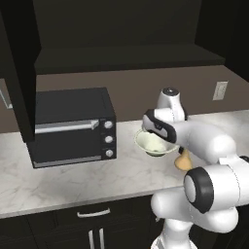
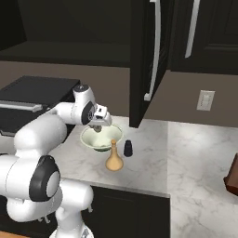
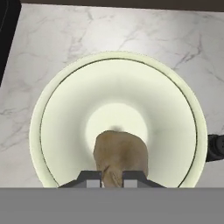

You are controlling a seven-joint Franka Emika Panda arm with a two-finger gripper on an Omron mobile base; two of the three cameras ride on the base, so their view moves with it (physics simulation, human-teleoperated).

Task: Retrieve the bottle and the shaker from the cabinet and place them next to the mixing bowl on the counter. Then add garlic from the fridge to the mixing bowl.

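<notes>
A: Garlic (image 3: 120, 155), where is it relative to the pincer (image 3: 112, 178)?

B: Right between the two dark fingertips (image 3: 93, 179). They are clenched on the tan lump, which hangs over the middle of the mixing bowl (image 3: 65, 109).

A: Is it touching the bowl's floor?

B: Cannot tell from above.

A: And the rest?

B: In the right base view the bottle (image 2: 113, 157) and the shaker (image 2: 128, 148) stand on the counter (image 2: 186, 158), just beside the bowl. The cabinet (image 2: 142, 60) door hangs open above them.
</notes>
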